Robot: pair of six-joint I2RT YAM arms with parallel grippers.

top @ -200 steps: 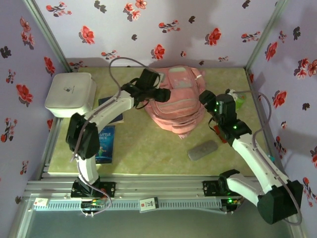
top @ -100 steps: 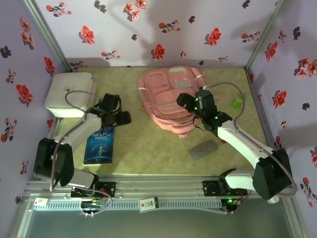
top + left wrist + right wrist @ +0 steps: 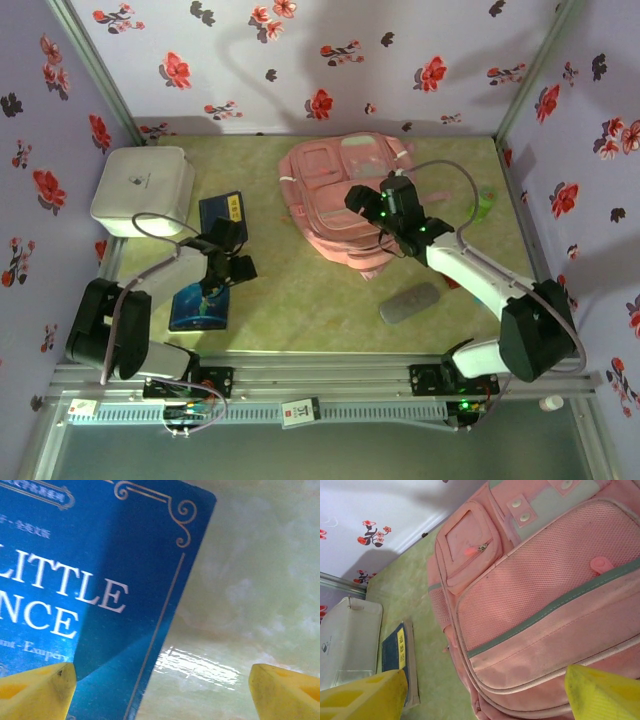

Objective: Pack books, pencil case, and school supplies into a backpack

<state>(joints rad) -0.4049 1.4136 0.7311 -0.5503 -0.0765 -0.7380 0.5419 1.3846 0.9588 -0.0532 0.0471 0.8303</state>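
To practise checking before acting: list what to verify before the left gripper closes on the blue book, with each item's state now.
1. Jaws of the left gripper open: ok.
2. Edge of the blue book lies between those jaws: ok.
3. That gripper is low enough to grip: cannot tell.
4. The right gripper is open and empty over the backpack: ok.
5. Main compartment of the backpack is open: cannot tell.
6. The pencil case lies apart from both grippers: ok.

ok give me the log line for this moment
left end effector: open, above blue book | right end effector: open, above pink backpack | grey pencil case: outside backpack
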